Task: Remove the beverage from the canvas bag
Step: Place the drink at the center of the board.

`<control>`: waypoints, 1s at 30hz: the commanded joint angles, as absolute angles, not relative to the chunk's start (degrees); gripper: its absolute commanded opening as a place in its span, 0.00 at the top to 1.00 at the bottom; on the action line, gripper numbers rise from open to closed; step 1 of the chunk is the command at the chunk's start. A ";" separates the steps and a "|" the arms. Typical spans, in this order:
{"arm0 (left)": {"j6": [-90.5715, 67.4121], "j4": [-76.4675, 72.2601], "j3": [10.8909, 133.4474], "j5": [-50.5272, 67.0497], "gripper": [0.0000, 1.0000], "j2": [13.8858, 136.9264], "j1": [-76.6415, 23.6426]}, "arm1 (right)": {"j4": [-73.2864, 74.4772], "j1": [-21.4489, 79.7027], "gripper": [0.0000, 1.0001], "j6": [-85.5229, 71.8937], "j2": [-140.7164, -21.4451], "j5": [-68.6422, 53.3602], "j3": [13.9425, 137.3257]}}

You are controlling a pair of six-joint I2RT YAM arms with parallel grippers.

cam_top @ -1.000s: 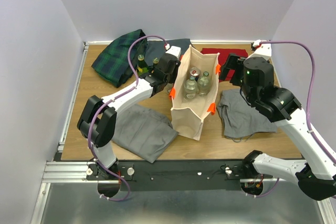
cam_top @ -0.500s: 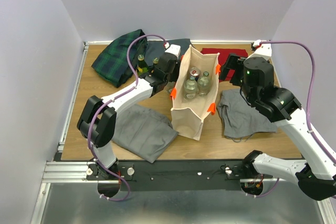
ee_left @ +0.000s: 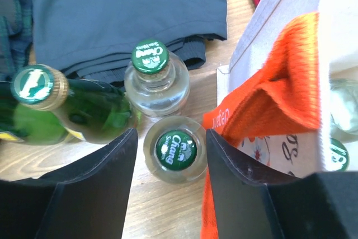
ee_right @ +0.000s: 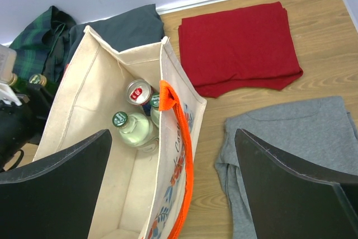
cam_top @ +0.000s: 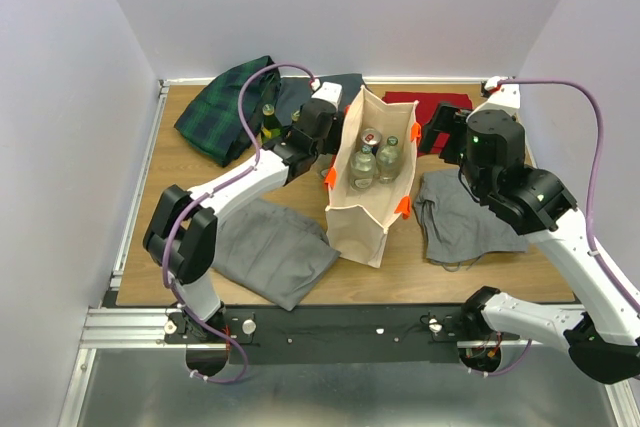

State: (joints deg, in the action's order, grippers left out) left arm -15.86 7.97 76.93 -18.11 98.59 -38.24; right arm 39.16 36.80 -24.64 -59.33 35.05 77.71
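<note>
The cream canvas bag (cam_top: 360, 209) with orange handles (cam_top: 402, 207) stands upright and open mid-table. Inside it are two clear green-capped bottles (cam_top: 362, 169) and a can (cam_top: 371, 137); the right wrist view shows the bag (ee_right: 95, 144), a bottle (ee_right: 121, 120) and the can (ee_right: 139, 91). My left gripper (cam_top: 305, 144) is open just outside the bag's left wall. Its jaws straddle a clear Chang bottle (ee_left: 175, 149) standing on the table beside the orange handle (ee_left: 279, 93). My right gripper (cam_top: 432, 134) is open and empty, above the bag's right rim (ee_right: 173, 177).
A second clear bottle (ee_left: 150, 59) and a green glass bottle (ee_left: 34, 85) stand by the Chang bottle. A dark blue cloth (ee_left: 128, 9), plaid cloth (cam_top: 225, 107), red cloth (ee_right: 238, 46) and grey cloths (cam_top: 270, 247) (ee_right: 291, 138) lie around the bag.
My left arm has shifted slightly toward the back left beside the bag. My right wrist has stayed in place. The bag and bottles have not moved.
</note>
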 commanded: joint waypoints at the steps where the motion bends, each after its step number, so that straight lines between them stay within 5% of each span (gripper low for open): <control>1: -14.86 8.87 78.22 -20.65 0.33 94.05 -38.06 | 40.17 37.09 0.00 -25.66 -58.27 35.16 76.91; 9: -14.94 14.49 80.06 -18.81 0.21 89.13 -38.06 | 39.90 37.00 0.00 -28.04 -58.10 30.77 75.50; 13: -13.72 17.83 81.38 -18.11 0.02 86.40 -38.06 | 40.43 37.09 0.00 -28.12 -57.22 30.32 73.39; 30: -13.80 34.62 96.94 3.05 0.01 86.82 -38.23 | 42.19 37.09 0.00 -23.20 -57.39 33.66 68.91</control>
